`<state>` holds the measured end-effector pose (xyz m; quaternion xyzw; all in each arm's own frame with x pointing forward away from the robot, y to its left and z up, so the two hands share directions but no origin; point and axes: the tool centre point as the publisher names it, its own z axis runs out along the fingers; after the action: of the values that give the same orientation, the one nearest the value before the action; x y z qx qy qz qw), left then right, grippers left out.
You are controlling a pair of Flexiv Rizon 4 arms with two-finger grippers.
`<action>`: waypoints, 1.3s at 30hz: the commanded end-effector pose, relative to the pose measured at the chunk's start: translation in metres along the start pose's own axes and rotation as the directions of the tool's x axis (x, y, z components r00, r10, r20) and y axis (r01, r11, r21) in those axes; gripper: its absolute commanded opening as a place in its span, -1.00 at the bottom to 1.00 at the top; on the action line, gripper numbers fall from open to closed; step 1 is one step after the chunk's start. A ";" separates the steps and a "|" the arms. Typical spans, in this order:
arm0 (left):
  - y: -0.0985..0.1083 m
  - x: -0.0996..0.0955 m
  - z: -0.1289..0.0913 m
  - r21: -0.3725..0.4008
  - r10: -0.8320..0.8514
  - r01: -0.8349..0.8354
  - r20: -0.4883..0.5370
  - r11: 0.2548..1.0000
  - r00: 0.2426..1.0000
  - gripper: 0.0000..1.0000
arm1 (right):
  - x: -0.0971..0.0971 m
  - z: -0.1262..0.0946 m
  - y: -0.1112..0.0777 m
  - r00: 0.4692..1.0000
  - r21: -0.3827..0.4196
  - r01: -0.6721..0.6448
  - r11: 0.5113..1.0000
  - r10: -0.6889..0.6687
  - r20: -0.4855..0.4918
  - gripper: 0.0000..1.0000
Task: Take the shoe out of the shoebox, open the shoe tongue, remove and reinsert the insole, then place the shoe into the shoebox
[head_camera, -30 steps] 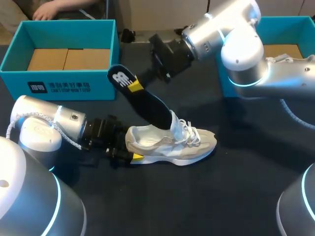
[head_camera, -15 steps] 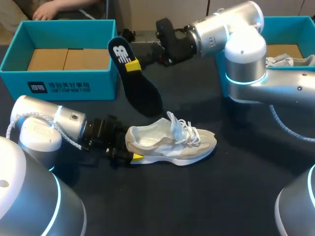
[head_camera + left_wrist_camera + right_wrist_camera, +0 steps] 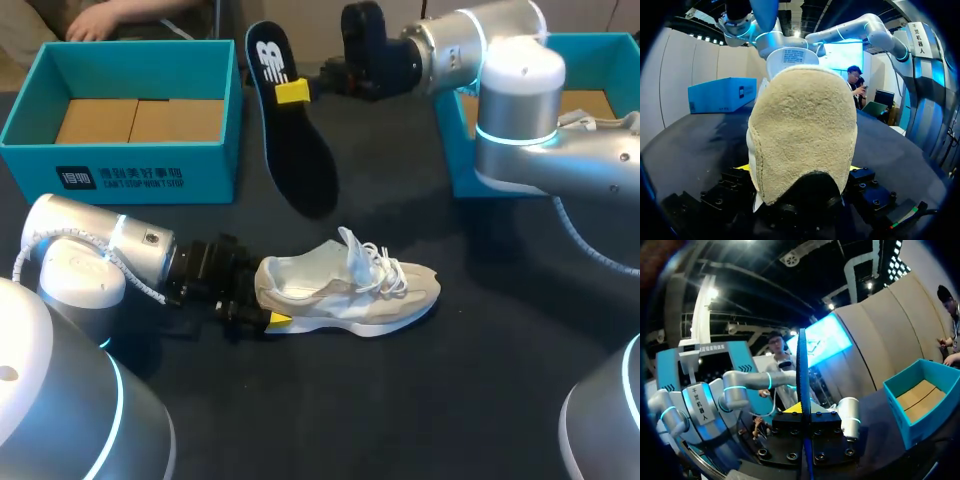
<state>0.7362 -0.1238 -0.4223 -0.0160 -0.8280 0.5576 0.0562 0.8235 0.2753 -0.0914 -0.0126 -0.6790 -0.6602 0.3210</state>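
Seen from my left wrist, the shoe (image 3: 802, 135) hides all but slivers of my left gripper's yellow pads; overhead, my right arm (image 3: 520, 100) masks the cropped shoebox (image 3: 590, 60) at the table's (image 3: 400, 400) far right corner.

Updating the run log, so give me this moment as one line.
stage: insole removed | right gripper: shut on insole, held aloft | left gripper: shut on shoe heel | shoe: on table, outside shoebox
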 end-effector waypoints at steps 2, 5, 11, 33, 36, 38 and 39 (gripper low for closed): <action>0.001 0.000 0.001 -0.003 0.000 0.000 -0.002 1.000 1.000 -1.00 | -0.009 -0.002 0.005 1.000 0.017 -0.001 1.000 0.001 -0.027 -1.00; 0.001 0.000 0.001 -0.003 0.000 0.000 -0.002 1.000 1.000 -1.00 | -0.009 -0.002 0.005 1.000 0.017 -0.001 1.000 0.001 -0.027 -1.00; 0.001 0.000 0.001 -0.003 0.000 0.000 -0.002 1.000 1.000 -1.00 | -0.009 -0.002 0.005 1.000 0.017 -0.001 1.000 0.001 -0.027 -1.00; 0.001 0.000 0.001 -0.003 0.000 0.000 -0.002 1.000 1.000 -1.00 | 0.034 -0.068 0.011 0.937 -0.128 -0.158 0.979 0.190 0.294 -1.00; 0.001 0.000 0.001 -0.003 0.000 0.000 -0.002 1.000 1.000 -1.00 | 0.046 -0.071 0.016 0.919 -0.135 -0.174 0.975 0.210 0.333 -1.00; 0.001 0.000 0.001 -0.003 0.000 0.000 -0.002 1.000 1.000 -1.00 | 0.054 -0.073 0.020 0.905 -0.140 -0.187 0.972 0.226 0.360 -1.00; 0.001 0.000 0.001 -0.003 0.000 0.000 -0.002 1.000 1.000 -1.00 | 0.058 -0.073 0.022 0.899 -0.141 -0.198 0.970 0.237 0.369 -1.00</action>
<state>0.7362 -0.1237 -0.4223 -0.0159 -0.8281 0.5576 0.0562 0.8387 0.1990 -0.0684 -0.1703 -0.6642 -0.6575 0.3122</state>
